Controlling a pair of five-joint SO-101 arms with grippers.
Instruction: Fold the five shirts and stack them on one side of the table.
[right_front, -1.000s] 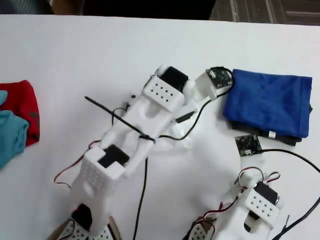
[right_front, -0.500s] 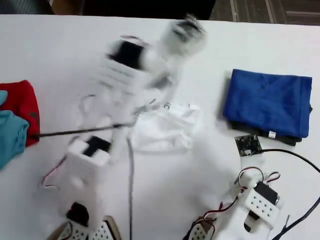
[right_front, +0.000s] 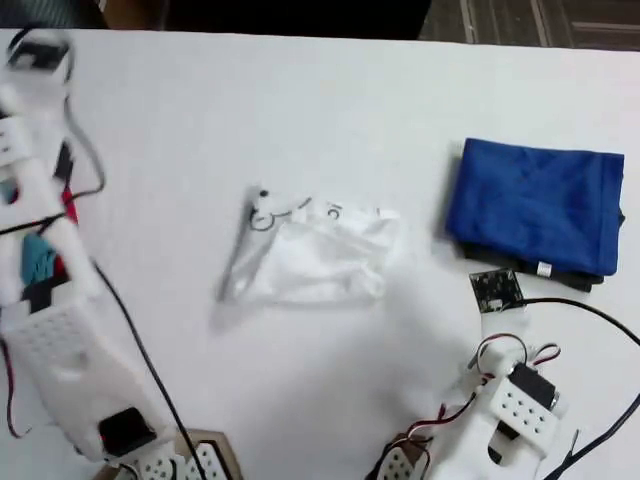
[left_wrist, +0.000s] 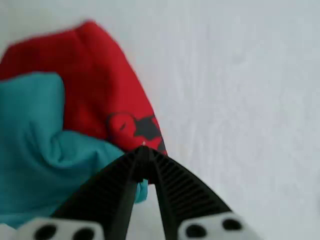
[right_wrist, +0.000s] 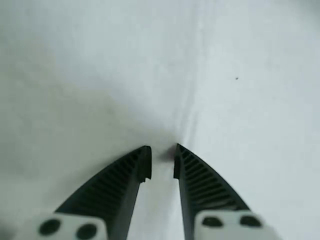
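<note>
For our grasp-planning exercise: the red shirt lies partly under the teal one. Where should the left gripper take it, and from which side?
Probably the red shirt's free edge by its dark print, coming down from the bare table side. The teal shirt overlaps the opposite side, so a pinch there would likely catch both. The left gripper hangs shut over that edge and must open first.

- We see a white tabletop (right_front: 200, 110).
- Near its middle lies a crumpled white shirt (right_front: 320, 260).
- On the right side we find a folded blue shirt (right_front: 535, 205) resting on a dark shirt (right_front: 585, 282).
- At the left edge a red shirt (left_wrist: 95, 90) and a teal shirt (left_wrist: 35, 150) lie touching, the teal partly over the red.
</note>
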